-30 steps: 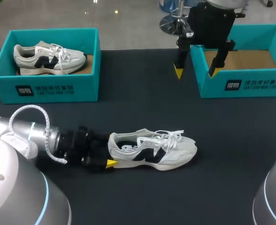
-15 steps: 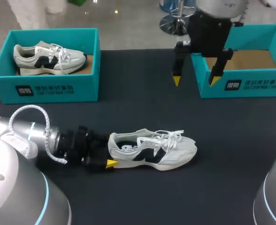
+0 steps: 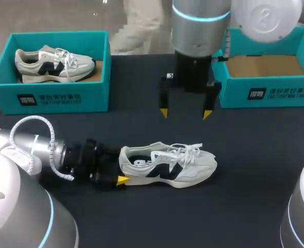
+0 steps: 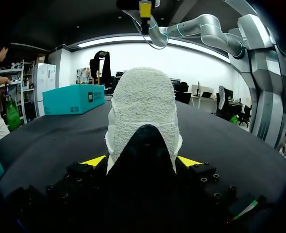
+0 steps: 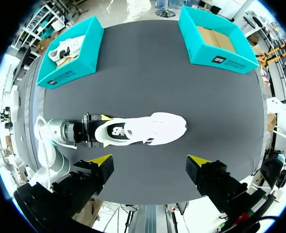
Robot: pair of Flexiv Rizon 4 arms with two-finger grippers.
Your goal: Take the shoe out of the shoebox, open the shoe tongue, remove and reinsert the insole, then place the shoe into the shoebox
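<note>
Left shoebox [image 3: 53, 98]: teal, at the counter's [image 3: 141, 124] far left, with a second shoe [image 3: 53, 64] lying in it; unchanged.
Left claw [image 4: 142, 161]: lies low on the counter, its two yellow tips pressed against either side of the heel, so it grips the shoe; it has not shifted.
Shoe [image 3: 167, 165]: out of its box, upright on its sole mid-counter, toe pointing right; same place as a second ago.
Right claw [image 3: 185, 112]: the one real change. It has come away from the corner of the right shoebox [image 3: 275, 93] to hang over the bare counter just beyond the shoe, fingers spread wide, holding nothing.
Meaning: taking out looks done; with the heel steadied, the right arm seems headed for the tongue.
Right shoebox: empty, cardboard floor showing.
Writing: dark print on both box fronts and a dark letter mark on the shoe's side; not read off here.
</note>
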